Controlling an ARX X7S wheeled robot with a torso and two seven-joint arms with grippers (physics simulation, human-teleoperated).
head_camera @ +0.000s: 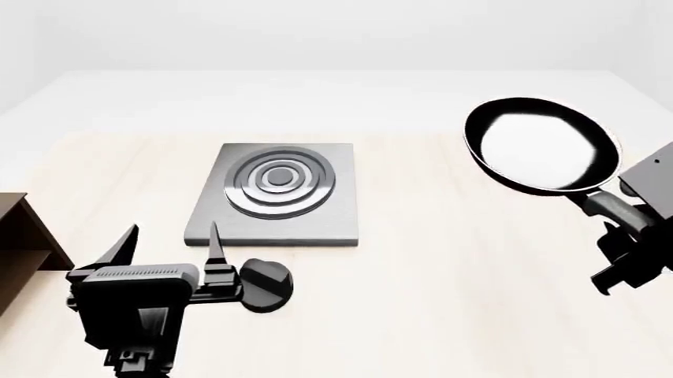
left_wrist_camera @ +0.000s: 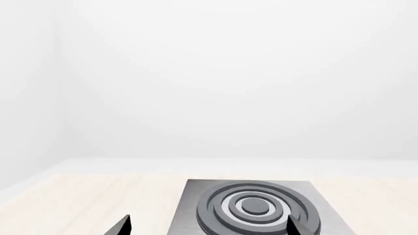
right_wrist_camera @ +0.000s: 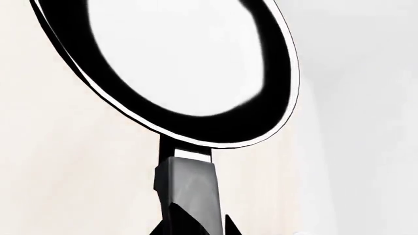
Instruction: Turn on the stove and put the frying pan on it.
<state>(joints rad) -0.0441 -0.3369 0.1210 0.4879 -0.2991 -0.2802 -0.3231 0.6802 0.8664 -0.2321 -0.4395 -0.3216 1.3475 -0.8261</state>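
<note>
Head view, right hand (head_camera: 629,236) gripping empty frying pan (head_camera: 541,147) by its handle above desk (head_camera: 442,268), left hand (head_camera: 169,244) open beside knob (head_camera: 263,285), stove (head_camera: 279,191) bare.

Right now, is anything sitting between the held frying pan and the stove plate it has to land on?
Nothing visible. The frying pan, gripped by the right gripper, is right of the stove, with only bare table between. The knob lies nearer the robot.

A pale wooden table (head_camera: 442,260) fills the near scene under soft, even light. Plain white walls (left_wrist_camera: 235,73) rise beyond its far edge. A brown wooden shelf (head_camera: 19,236) stands at the left edge.
</note>
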